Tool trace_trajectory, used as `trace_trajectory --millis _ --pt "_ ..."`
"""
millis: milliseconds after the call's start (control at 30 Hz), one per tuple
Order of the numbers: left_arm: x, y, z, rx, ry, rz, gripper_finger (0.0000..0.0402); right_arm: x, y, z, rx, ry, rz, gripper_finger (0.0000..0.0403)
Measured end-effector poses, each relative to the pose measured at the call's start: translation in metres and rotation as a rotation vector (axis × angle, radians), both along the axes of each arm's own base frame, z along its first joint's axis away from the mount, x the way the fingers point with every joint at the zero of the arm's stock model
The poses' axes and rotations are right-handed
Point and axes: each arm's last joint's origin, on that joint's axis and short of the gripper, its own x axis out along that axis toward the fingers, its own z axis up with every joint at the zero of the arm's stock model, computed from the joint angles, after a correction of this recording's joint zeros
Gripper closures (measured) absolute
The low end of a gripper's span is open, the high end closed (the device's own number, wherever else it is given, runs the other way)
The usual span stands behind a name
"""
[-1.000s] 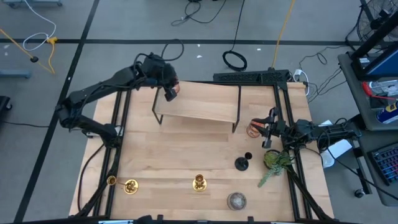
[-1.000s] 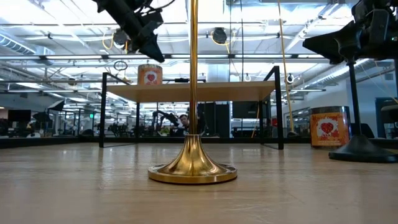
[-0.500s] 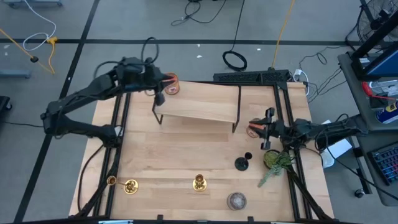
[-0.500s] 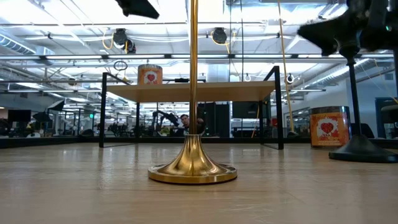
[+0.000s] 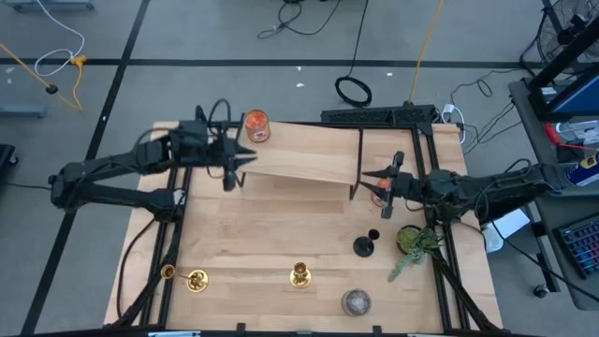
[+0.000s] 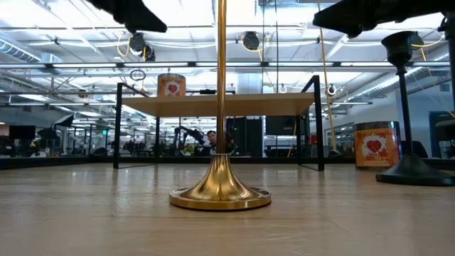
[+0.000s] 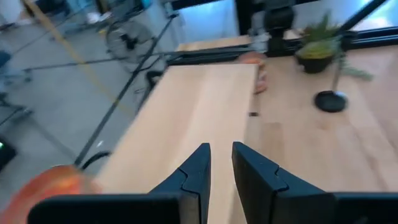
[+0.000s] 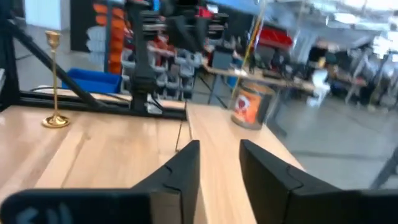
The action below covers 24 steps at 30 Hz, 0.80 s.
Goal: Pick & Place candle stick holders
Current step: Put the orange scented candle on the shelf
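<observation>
Bright overhead ceiling lights give soft shadows; both wrist views show motion blur.

A small raised shelf (image 5: pixel 298 161) stands at the back of the table (image 5: pixel 271 234). One jar candle (image 5: pixel 255 126) sits on the shelf's back left corner. Another jar candle (image 6: pixel 374 146) sits on the table by the shelf's right end. Three candle stick holders stand nearer the front: one at the left (image 5: pixel 197 280), one in the middle (image 5: pixel 299 274), one to the right (image 5: pixel 364 245). A glass jar (image 5: pixel 356 301) sits at the front edge. A plant (image 5: pixel 413 242) is at the right edge.
</observation>
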Motion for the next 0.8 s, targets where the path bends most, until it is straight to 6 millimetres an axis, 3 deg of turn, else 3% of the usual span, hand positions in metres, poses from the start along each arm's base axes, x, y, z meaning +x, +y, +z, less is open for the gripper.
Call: trace_trajectory --millis 333,600,800 --pt "-0.003 -0.017 -0.038 -0.023 0.024 -0.103 0.0328 -0.010 0.000 -0.010 0.198 0.178 0.001 0.0228" --pt "-0.002 -0.021 -0.041 -0.016 0.042 -0.113 0.0328 -0.028 0.000 -0.027 0.456 0.341 0.018 0.0234" --pt "-0.002 -0.021 -0.041 -0.018 0.039 -0.112 0.0328 -0.026 0.004 -0.043 0.666 0.501 0.021 0.0236"
